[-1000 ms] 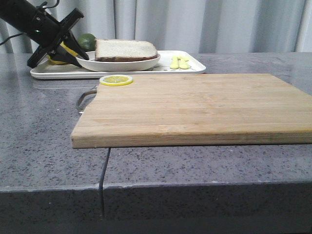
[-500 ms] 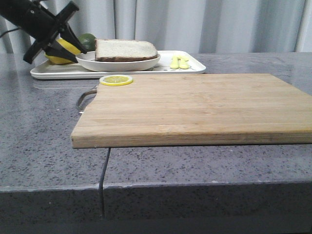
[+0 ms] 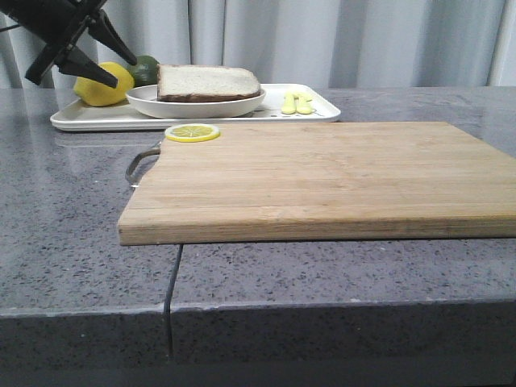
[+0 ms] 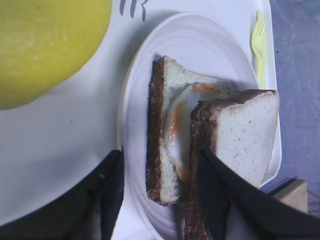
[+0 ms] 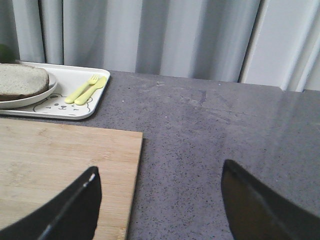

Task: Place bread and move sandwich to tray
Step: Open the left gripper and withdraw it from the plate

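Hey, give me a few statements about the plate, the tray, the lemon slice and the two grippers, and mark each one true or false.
1. The plate with the sandwich sits on the tray. True.
2. The lemon slice lies on the tray. False: it lies on a corner of the cutting board.
3. The left gripper is open and holds nothing. True.
4. The top bread fully hides the egg. False: the left wrist view shows it shifted aside, egg exposed.
5. The right gripper grips the fork. False: it is open, away from the fork on the tray.
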Controlling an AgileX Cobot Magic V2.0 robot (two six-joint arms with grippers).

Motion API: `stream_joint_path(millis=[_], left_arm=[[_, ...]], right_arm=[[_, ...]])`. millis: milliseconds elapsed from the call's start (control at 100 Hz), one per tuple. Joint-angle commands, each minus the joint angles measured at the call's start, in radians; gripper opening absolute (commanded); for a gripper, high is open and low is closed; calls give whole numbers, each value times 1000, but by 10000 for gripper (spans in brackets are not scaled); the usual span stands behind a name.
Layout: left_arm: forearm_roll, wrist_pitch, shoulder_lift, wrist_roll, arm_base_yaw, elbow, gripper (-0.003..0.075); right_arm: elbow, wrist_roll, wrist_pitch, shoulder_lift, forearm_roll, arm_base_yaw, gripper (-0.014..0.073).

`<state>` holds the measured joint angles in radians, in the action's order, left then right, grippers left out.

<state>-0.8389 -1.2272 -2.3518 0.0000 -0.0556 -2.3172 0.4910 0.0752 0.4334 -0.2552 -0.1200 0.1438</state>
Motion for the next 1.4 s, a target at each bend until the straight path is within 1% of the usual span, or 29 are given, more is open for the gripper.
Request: stream_joint_path(millis=[0, 280, 530, 640, 810, 990, 1100, 1200, 1280, 1390], left_arm=[[-55, -29, 107, -8, -10, -34, 316], [-44, -31, 256, 10, -21, -43, 316], [134, -25, 411, 32, 0, -40, 316], [232, -12, 474, 34, 46, -38, 316], [439, 23, 548, 34, 141, -38, 315], [494, 39, 605, 34, 219, -24, 315], [524, 73, 643, 34, 241, 20, 315], [541, 90, 686, 34, 243, 92, 315], [556, 115, 731, 34, 243, 181, 315], [565, 220, 827, 34, 243, 341, 315]], right_arm=[[26, 3, -75, -9, -15, -5, 511], [26, 3, -75, -9, -15, -5, 511], [26, 3, -81, -9, -15, -5, 511], [26, 3, -82, -9, -15, -5, 511], [26, 3, -82, -9, -15, -5, 511], [26, 3, -82, -9, -15, -5, 511], [26, 3, -82, -9, -15, -5, 511], [26, 3, -82, -9, -15, -5, 511], [26, 3, -82, -9, -15, -5, 511], [26, 3, -82, -9, -15, -5, 511]])
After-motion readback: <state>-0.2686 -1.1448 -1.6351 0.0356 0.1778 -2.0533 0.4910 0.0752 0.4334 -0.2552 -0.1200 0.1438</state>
